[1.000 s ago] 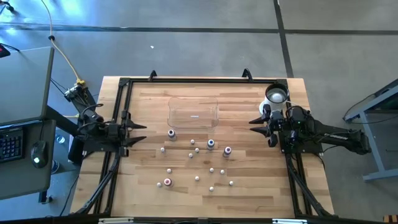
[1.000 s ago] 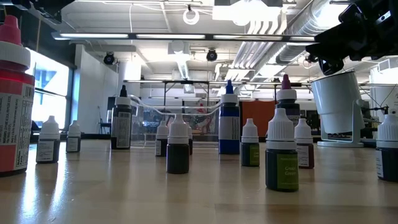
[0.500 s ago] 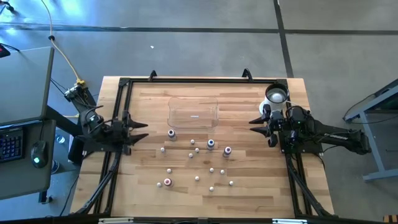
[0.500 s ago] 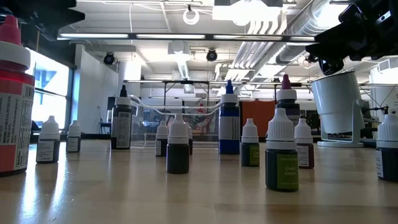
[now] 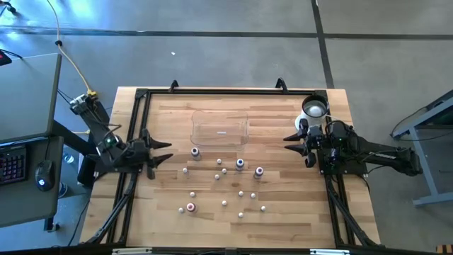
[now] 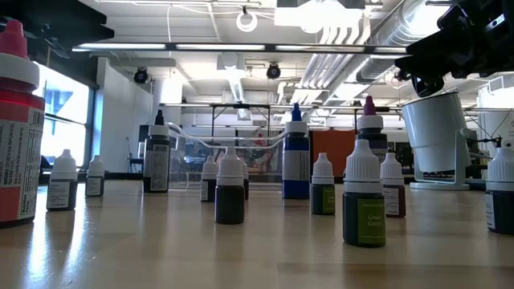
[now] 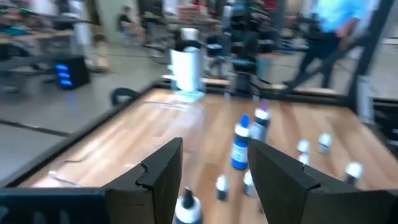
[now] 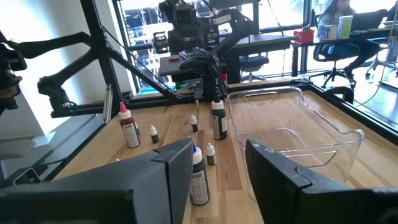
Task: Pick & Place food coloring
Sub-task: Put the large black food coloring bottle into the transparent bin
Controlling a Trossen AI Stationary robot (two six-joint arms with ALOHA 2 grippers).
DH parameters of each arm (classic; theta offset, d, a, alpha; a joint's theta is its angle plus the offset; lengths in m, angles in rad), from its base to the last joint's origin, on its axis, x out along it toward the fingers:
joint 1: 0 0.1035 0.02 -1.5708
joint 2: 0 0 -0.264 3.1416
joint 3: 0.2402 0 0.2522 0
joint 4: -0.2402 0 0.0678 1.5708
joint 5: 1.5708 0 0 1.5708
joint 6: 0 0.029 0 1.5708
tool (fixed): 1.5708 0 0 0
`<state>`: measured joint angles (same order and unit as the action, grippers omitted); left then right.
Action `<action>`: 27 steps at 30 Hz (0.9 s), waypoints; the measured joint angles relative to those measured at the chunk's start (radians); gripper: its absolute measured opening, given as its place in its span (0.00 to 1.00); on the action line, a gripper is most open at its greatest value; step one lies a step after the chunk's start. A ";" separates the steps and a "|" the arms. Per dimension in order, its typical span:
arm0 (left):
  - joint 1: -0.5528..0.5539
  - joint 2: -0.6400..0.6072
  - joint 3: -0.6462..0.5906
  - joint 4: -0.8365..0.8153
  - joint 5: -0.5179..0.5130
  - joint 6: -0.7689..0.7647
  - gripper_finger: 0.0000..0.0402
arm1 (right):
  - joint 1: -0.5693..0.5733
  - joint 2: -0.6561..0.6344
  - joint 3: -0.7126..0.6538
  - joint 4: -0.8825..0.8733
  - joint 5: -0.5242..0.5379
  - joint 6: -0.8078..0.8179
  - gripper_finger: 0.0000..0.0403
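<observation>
The food coloring bottles (image 5: 225, 185) are seen standing upright and scattered over the middle of the counter (image 5: 170, 212), just in front of the clear tray (image 5: 220, 129). The left tool (image 5: 161, 151) is held at the counter's left edge with its fingers spread and nothing between them; the nearest bottle (image 5: 195, 151), a taller one with a dark cap, lies to its right, toward the counter's centre, and a little ahead of the fingertips. The right tool (image 5: 291, 139) is parked at the right edge beside the white cup (image 5: 313, 109), likewise spread and empty, with the purple-capped bottle (image 5: 258, 171) nearest to it. The left arm is judged the better placed for a first reach. In the left wrist view the bottles are blurred, and their labels cannot be read from above.
</observation>
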<state>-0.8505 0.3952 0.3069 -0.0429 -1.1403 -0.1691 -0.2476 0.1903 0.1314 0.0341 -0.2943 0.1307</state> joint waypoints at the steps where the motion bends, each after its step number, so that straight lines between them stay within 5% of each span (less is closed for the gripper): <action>1: 0.000 0.029 0.000 0.036 -0.037 0.004 0.45 | 0.000 0.000 0.000 0.000 0.000 0.000 0.35; 8: 0.000 0.106 0.000 0.197 -0.145 0.030 0.45 | 0.000 0.000 0.000 0.000 0.000 0.000 0.35; 14: 0.050 0.110 0.000 0.222 -0.011 0.011 0.45 | 0.000 0.000 0.000 0.001 0.000 0.000 0.35; 27: 0.445 0.296 0.000 0.139 0.390 -0.117 0.45 | 0.000 0.000 0.000 0.082 0.125 -0.121 0.35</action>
<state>-0.4054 0.6914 0.3073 0.0962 -0.7498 -0.2859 -0.2478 0.1905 0.1314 0.1161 -0.1696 0.0095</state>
